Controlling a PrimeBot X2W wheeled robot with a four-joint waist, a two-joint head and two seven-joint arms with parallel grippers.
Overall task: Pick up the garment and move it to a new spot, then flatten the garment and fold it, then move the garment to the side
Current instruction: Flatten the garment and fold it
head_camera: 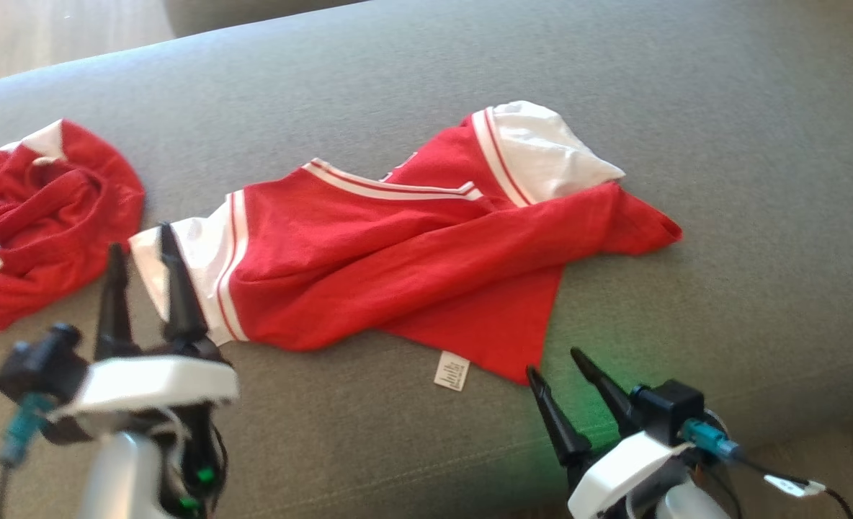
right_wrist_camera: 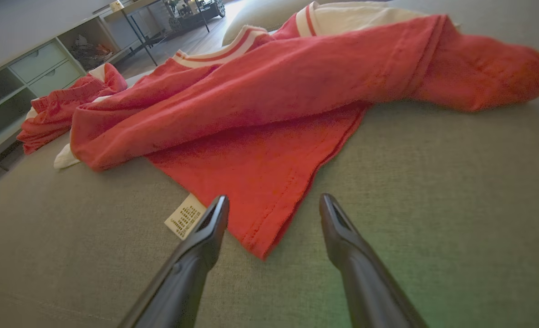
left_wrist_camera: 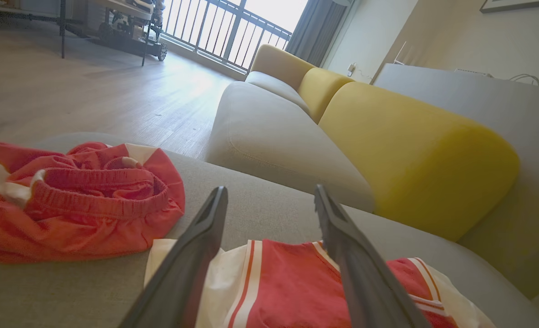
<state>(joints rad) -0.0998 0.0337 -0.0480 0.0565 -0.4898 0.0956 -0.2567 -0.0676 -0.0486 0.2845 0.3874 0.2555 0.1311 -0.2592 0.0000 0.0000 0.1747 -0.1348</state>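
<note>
A red garment (head_camera: 412, 267) with white sleeves and striped trim lies crumpled on the grey cushion (head_camera: 722, 180). Its white left sleeve (head_camera: 203, 259) lies just under my left gripper (head_camera: 138, 238), whose fingers stand apart with nothing between them. In the left wrist view the sleeve (left_wrist_camera: 233, 282) and red body pass beneath my open left gripper (left_wrist_camera: 269, 193). My right gripper (head_camera: 552, 360) is open at the garment's lower hem corner (right_wrist_camera: 260, 246), holding nothing. The white care label (right_wrist_camera: 184, 215) lies beside its left finger.
A second red garment (head_camera: 37, 216), bunched up, lies at the cushion's left end (left_wrist_camera: 78, 200). Beyond it are a wooden floor (left_wrist_camera: 92, 82), a beige and yellow sofa (left_wrist_camera: 388, 146), a railing and a shelf unit (right_wrist_camera: 33, 77). The cushion's front edge runs behind my fingertips.
</note>
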